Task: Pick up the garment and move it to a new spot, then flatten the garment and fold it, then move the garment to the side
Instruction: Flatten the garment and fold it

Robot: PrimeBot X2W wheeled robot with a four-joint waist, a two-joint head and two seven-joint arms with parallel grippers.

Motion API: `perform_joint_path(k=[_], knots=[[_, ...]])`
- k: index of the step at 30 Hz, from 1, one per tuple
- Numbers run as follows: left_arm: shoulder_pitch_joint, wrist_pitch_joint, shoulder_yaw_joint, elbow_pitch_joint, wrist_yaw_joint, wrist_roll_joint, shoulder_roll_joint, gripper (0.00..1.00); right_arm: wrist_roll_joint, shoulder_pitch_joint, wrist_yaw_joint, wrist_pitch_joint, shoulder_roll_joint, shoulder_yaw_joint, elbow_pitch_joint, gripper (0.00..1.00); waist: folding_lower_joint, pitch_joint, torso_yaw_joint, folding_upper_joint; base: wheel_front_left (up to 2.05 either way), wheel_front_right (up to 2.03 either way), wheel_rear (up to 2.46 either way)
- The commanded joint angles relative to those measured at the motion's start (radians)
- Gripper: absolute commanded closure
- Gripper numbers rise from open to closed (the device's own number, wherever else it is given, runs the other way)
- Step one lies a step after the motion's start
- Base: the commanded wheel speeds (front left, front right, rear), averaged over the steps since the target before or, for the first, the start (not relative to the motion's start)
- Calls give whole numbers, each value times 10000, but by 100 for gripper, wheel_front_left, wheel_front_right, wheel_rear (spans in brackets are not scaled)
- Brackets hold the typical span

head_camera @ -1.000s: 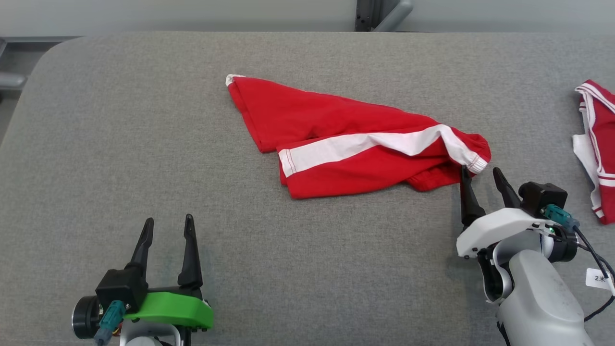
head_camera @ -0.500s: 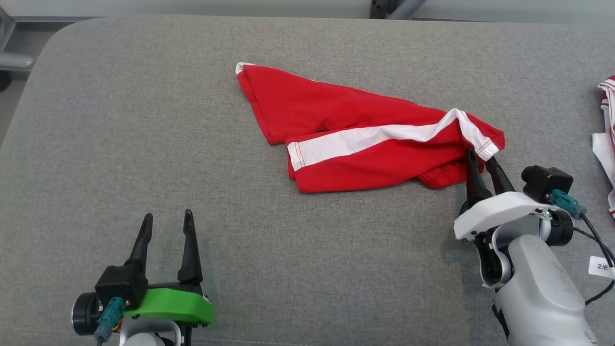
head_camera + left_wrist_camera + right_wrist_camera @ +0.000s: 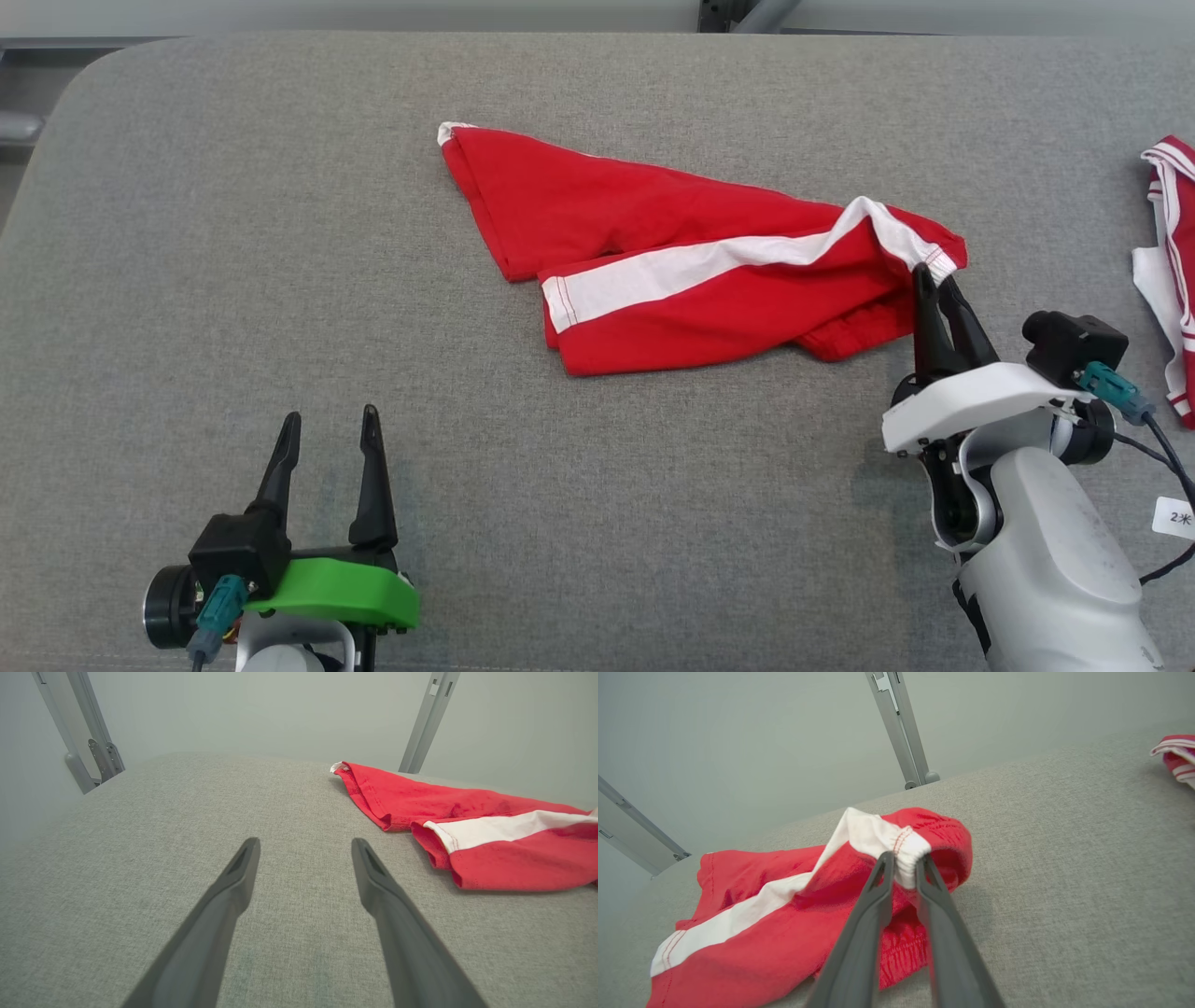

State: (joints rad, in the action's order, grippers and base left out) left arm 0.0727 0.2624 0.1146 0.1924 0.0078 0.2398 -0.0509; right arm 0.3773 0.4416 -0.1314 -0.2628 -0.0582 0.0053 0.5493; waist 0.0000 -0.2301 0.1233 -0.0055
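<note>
Left gripper, green-cowled, long dark fingers: lower left, jaws spread wide, nothing between them, over grey woven-fabric tabletop. Crumpled red cloth garment with white stripe: mid-table, just right of centre. Right gripper, white-cowled: jaws narrow, pinching garment's white elastic hem at its right end, hem bunched between tips. Second red-and-white striped cloth: far right edge, well apart.

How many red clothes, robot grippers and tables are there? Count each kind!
Red clothes: 2 (garment, second garment)
Grippers: 2 (left gripper, right gripper)
Table: 1
Total: 5
</note>
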Motion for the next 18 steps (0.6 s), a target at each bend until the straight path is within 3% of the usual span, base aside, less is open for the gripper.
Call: perform_joint_path(k=[1,3,11,18], knots=[[151,28,-15,11,25,15,3,0,81,-122,15,-28,-19,-32,-63,80,0,-1,8,55,0,0,0],[159,28,-12,36,-11,20,3,0,68,-123,15,-28,-16,-30,-146,100,0,-11,3,55,0,0,0],[900,28,710,662,-518,298,4,0,-225,-546,15,-27,-172,187,-618,100,0,-76,-243,55,0,0,0],[2277,-213,2001,1947,-874,1790,-1,0,-709,-1028,16,-28,-553,352,-596,100,0,-181,-669,55,0,0,0]])
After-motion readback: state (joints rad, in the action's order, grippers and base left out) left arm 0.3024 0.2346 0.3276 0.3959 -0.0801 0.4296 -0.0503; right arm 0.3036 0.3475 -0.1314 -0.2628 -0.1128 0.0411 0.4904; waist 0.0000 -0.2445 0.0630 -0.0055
